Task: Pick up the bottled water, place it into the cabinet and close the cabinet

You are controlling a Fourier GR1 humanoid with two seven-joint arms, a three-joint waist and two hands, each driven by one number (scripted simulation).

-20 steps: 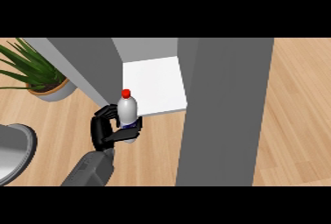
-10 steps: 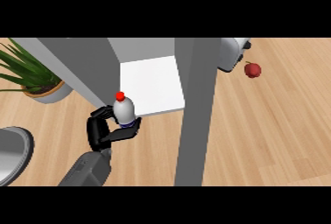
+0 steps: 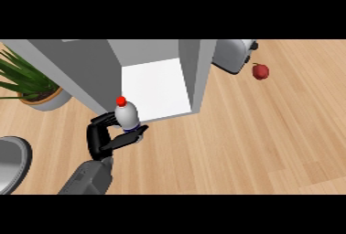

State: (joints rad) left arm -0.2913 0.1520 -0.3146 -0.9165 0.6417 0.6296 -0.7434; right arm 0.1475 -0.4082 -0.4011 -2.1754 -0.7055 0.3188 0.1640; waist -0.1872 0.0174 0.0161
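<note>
Left hand [image 3: 108, 136]: curled round the bottle's lower half, thumb across the front, at the view's lower left, forearm rising from the bottom edge.
Bottle [image 3: 126, 115]: upright in the left hand, white body, red cap on top, a dark band low down; just in front of the cabinet's open front, at its left corner, not inside.
Cabinet [image 3: 194, 68]: grey walls, open toward the viewer, white floor [image 3: 155, 87] bare and lit; right wall runs down to the wooden counter.
Door [image 3: 78, 73]: out of sight.
Counter [image 3: 256, 137]: light wood planks, all around the cabinet.
Plant [image 3: 27, 82]: green spiky leaves in a pale pot, far left, beside the cabinet's left wall.
Toaster [image 3: 233, 55]: silver, behind the cabinet's right wall, partly hidden.
Apple [image 3: 260, 71]: red, just right of the toaster, apart from it.
Pan [image 3: 10, 164]: grey rounded rim at the left edge, cut off by the frame.
Right hand: out of sight.
</note>
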